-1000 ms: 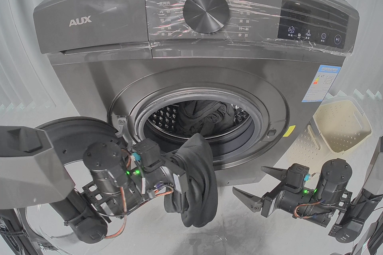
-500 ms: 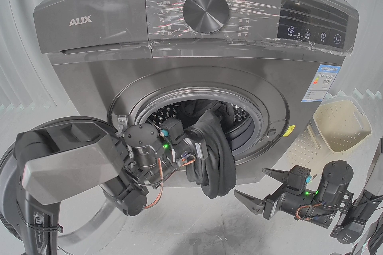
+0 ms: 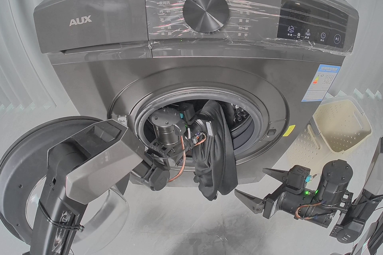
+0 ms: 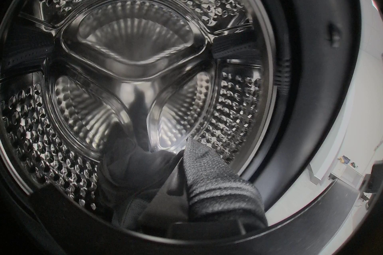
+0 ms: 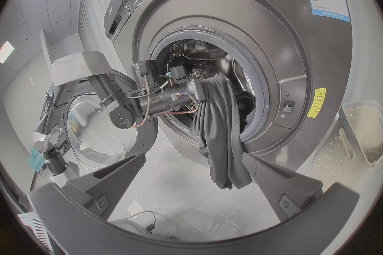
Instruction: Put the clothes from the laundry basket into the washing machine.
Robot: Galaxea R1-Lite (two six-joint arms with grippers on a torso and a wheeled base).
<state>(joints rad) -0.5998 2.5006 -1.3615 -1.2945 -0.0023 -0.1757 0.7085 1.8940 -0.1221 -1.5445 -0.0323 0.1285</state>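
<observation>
Presently the garment (image 3: 215, 148) is pinched by the left jaws at the drum (image 4: 131, 48) mouth, with its long tail draped over the seal (image 3: 251, 134) and hanging outside. It should be carried deep, over the clothes (image 4: 127, 166) lying inside, before release, so the tail is drawn in. The right jaws are held spread and empty, low on the right near the basket (image 3: 343, 124).

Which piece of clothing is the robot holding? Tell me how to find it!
Find the big grey metal washing machine with its round door open. At that opening, the left gripper holds a dark grey cloth garment. Unlike the dark clothes lying inside the steel drum, it hangs halfway outside.
</observation>
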